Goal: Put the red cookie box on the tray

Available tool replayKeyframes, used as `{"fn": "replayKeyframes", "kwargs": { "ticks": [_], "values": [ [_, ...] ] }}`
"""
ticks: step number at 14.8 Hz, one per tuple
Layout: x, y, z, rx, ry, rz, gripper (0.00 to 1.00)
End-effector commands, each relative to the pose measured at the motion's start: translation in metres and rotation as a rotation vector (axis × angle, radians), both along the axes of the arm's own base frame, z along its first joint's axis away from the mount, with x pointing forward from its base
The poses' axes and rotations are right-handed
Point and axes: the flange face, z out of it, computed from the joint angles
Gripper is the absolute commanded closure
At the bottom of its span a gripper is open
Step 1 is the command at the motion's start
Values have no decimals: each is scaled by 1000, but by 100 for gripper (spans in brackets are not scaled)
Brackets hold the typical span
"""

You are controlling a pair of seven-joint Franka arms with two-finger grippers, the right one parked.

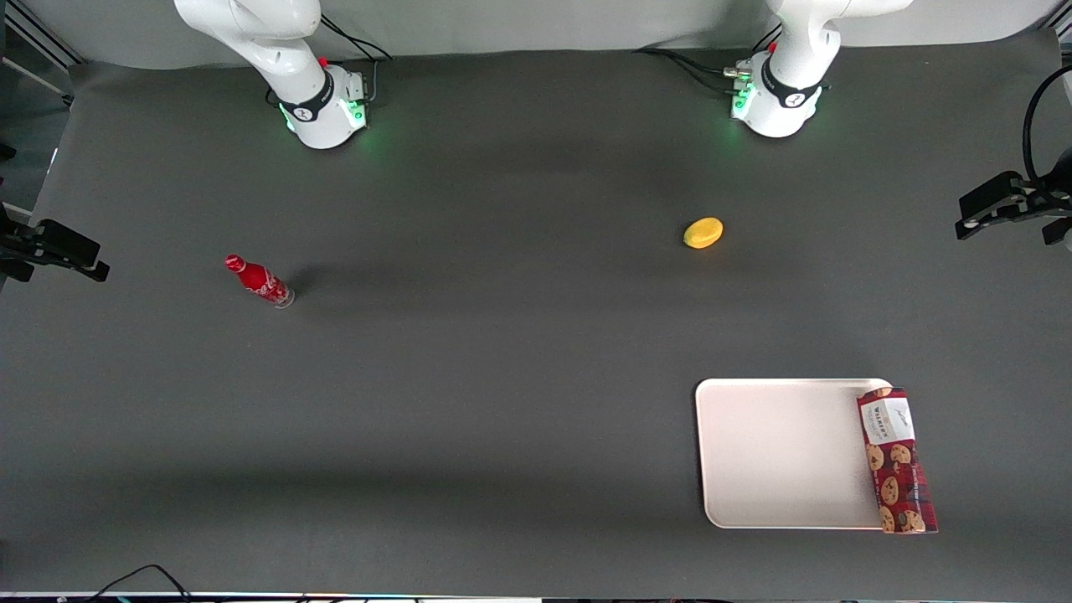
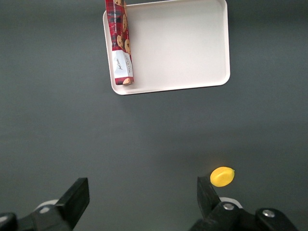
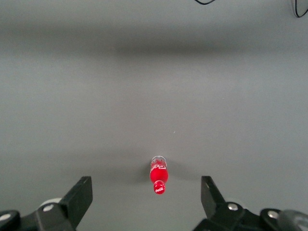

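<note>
Front view: the red cookie box (image 1: 896, 460) lies along the tray (image 1: 779, 452) edge toward the working arm's end of the bench (image 1: 502, 377), partly overhanging the rim; a yellow lemon (image 1: 703, 233) sits farther from the camera.

Left wrist view: the claw (image 2: 142, 197) hangs wide open and empty (touching nothing) above the bench, lemon (image 2: 222, 176) beside one finger, box (image 2: 120, 43) on the tray's (image 2: 183, 48) edge.

Right wrist view: only a red cola bottle (image 3: 159, 175).

A long, narrow dark-red tartan box (image 1: 896, 461) printed with chocolate-chip cookies lies flat along one short edge of the tray (image 1: 783, 452), partly on its rim and overhanging the table. Its white label end points away from the front camera. The tray is a large, flat, off-white rectangle with rounded corners and a low rim, lying toward the working arm's end of the table, near the front camera.
</note>
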Motion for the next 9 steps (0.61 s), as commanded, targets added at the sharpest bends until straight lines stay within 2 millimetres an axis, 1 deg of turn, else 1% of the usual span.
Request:
{"fn": "replayKeyframes", "kwargs": {
  "ticks": [1,5,9],
  "values": [
    [-16,2,0,16,-25,13,0],
    [-27,2,11,15,-35,15,0],
    [-34,2,10,15,-26,15,0]
  ]
}}
